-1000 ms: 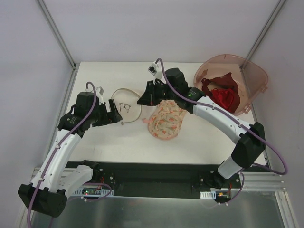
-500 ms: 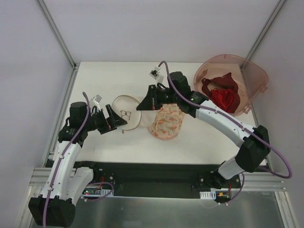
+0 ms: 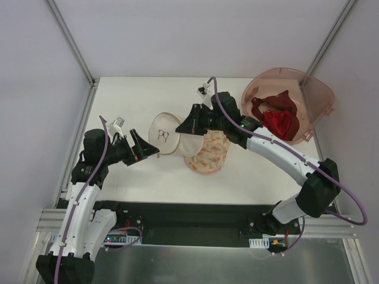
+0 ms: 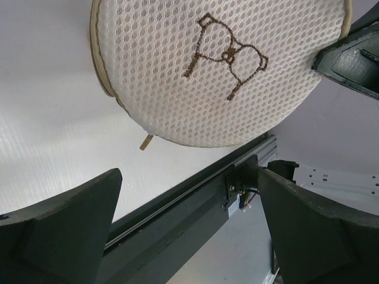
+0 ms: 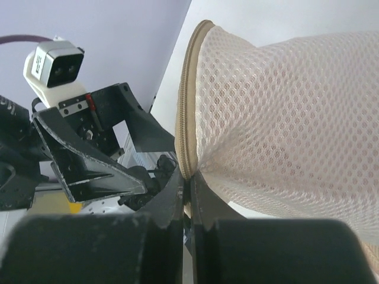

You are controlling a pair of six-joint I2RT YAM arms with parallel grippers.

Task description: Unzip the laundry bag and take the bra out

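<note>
Top external view, Ana: why is the small cream-white domed mesh laundry bag (image 3: 169,133) tipped up on edge above the white counter (image 3: 130,94), mid-frame?

Because the right pincer (image 3: 183,126) has it, Ben. At bottom centre of the right wrist view its jaws are closed almost together on the tan zip rim (image 5: 187,106), with only the tape pinched between them. My guess is that it props the bag up so the zip faces the other arm.

And the left pincer (image 3: 151,149)?

Spread wide and holding nothing. In the overhead picture it sits left of the bag, aimed at it but apart from it. In the left wrist view its two dark fingers fill the lower corners, and a small tan zip pull (image 4: 145,142) hangs from the bag's lower left edge. That tab is what it needs, I think. As far as I can see, the zip looks closed.

Where is the plain pale peach bra?

Not plainly visible. The mesh has a peach tint at the right of the right wrist view, so I judge that it is inside the bag. The floral orange-patterned bra (image 3: 208,157) lying on the counter just right of the bag is a different one. So is the dark red bra (image 3: 278,121) in the translucent pink plastic basin (image 3: 314,89) at upper right.

Any writing?

No words. There is only a brown stitched outline (image 4: 225,59) of a bra on the mesh, and no brand or label that I can read.
</note>
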